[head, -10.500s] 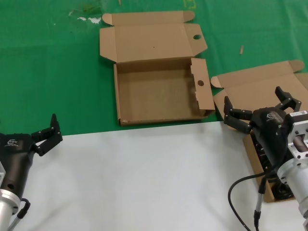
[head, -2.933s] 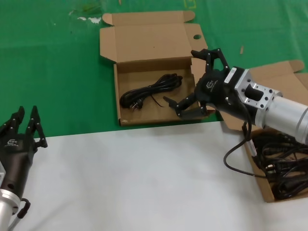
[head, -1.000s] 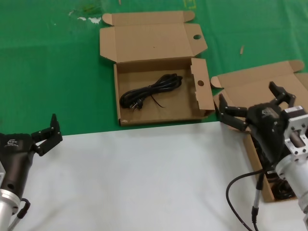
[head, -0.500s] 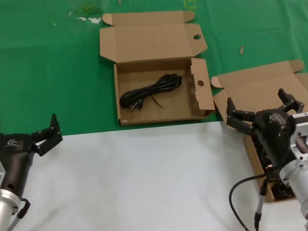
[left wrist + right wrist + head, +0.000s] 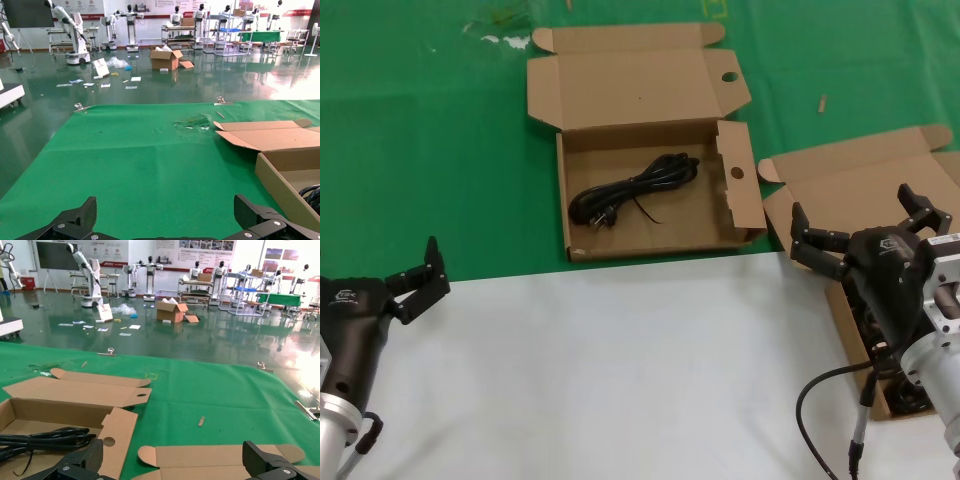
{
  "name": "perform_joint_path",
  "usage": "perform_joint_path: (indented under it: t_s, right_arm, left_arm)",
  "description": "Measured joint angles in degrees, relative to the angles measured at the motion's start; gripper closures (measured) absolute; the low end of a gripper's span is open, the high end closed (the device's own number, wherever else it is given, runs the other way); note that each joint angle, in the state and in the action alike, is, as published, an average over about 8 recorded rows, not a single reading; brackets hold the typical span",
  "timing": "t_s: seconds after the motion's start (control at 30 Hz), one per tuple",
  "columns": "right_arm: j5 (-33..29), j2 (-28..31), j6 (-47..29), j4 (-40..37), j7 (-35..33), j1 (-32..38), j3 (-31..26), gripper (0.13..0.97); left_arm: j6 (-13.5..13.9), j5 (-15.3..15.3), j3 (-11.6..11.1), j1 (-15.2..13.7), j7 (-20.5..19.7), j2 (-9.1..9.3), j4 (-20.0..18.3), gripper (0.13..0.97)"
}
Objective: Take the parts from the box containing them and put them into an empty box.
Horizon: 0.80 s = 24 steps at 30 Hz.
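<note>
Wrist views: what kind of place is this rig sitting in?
Probably a robotics lab or demo hall: other robots on stands, shelving racks and wall posters stand beyond the green table.

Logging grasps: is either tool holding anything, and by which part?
Nothing is held. The right tool hangs open over the source box; the left tool is open, parked.

One black power cord [image 5: 633, 187] lies coiled inside the holed-flap cardboard box [image 5: 655, 240], lid open flat behind it. More black cords [image 5: 868, 318] fill the plain-lidded box [image 5: 860, 180], also open, off to the right.
</note>
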Motion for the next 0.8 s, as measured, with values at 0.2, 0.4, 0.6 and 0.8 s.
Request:
perform_joint_path:
  t_s: [0.2, 0.4, 0.6, 0.8]
  right_arm:
    - [0.0, 0.0, 0.0, 0.0, 0.0, 0.0, 0.0, 0.129]
    - [0.0, 0.0, 0.0, 0.0, 0.0, 0.0, 0.0, 0.129]
    - [0.0, 0.0, 0.0, 0.0, 0.0, 0.0, 0.0, 0.129]
    - [0.0, 0.0, 0.0, 0.0, 0.0, 0.0, 0.0, 0.129]
  left_arm:
    - [0.0, 0.0, 0.0, 0.0, 0.0, 0.00, 0.0, 0.132]
    - [0.0, 0.0, 0.0, 0.0, 0.0, 0.00, 0.0, 0.132]
    - [0.0, 0.0, 0.0, 0.0, 0.0, 0.00, 0.0, 0.132]
    - [0.0, 0.0, 0.0, 0.0, 0.0, 0.00, 0.0, 0.132]
